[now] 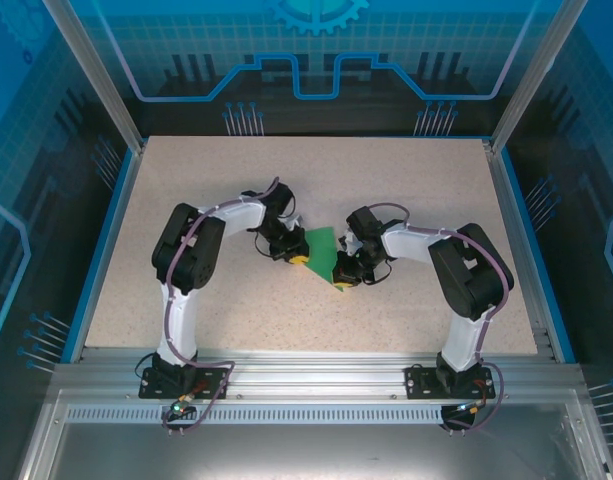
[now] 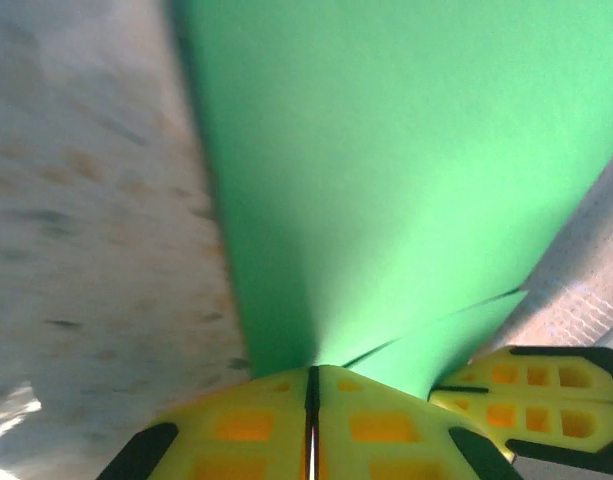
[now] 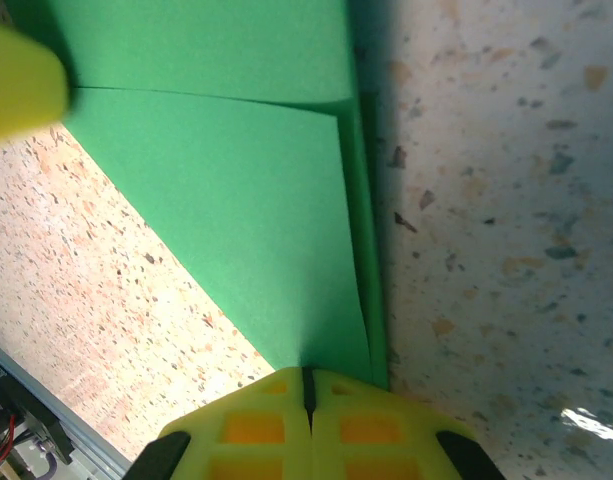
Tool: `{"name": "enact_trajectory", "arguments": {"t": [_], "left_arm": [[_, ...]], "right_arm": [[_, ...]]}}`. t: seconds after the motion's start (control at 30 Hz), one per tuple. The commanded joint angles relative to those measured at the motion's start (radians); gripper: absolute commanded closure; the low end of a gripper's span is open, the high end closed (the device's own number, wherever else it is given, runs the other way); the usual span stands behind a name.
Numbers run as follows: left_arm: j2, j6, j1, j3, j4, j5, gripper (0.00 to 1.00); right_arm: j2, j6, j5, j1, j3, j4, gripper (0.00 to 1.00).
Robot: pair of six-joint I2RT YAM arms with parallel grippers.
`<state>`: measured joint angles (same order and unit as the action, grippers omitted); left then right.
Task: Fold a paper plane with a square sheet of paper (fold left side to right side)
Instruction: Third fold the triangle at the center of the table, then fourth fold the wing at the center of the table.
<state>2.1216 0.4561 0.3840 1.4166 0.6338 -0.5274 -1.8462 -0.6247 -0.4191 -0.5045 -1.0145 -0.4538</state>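
Left gripper (image 1: 298,258) slightly open at edge of folded green paper (image 1: 322,250); right gripper (image 1: 343,282) clenched on opposite pointed end; paper spanning between both fingertips, layered creases ahead of right jaws

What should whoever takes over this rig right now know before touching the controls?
Left gripper: slightly open, at the paper's left edge.
Right gripper: shut on the paper, at its near tip.
Paper: mid-table, between the two grippers. Whether it rests on the table or hangs just above it, I cannot tell.
Done: first folds are in; it is a creased, pointed shape with overlapping layers.
Left: it looks too wide for a slim dart, so more folds are probably needed.
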Motion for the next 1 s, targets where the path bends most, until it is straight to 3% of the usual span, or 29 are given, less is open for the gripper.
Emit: {"name": "enact_trajectory", "arguments": {"t": [0.0,0.23,0.33,0.47,0.6,0.77,0.97], "left_arm": [[0.039,-0.045,-0.06,0.014,0.032,0.194,0.88],[-0.073,-0.038,-0.066,0.011,0.036,0.159,0.8],[-0.173,-0.014,-0.066,-0.019,0.023,0.158,0.71],[-0.313,0.051,-0.063,-0.126,-0.053,0.149,0.51],[-0.398,0.133,-0.026,-0.246,-0.152,0.126,0.4],[-0.392,0.243,0.049,-0.324,-0.288,0.091,0.37],[-0.287,0.263,0.102,-0.262,-0.307,0.096,0.36]], "right_arm": [[-0.043,0.008,0.121,-0.014,0.048,-0.125,0.95],[0.023,0.035,0.053,-0.03,0.032,-0.033,0.93],[0.085,0.057,0.058,-0.034,0.019,-0.017,0.9],[0.175,0.096,0.104,-0.029,0.014,-0.023,0.74],[0.221,0.147,0.138,-0.011,0.009,-0.038,0.6],[0.198,0.171,0.139,0.0,-0.01,-0.041,0.55],[0.168,0.17,0.172,0.0,-0.019,-0.034,0.55]]}}
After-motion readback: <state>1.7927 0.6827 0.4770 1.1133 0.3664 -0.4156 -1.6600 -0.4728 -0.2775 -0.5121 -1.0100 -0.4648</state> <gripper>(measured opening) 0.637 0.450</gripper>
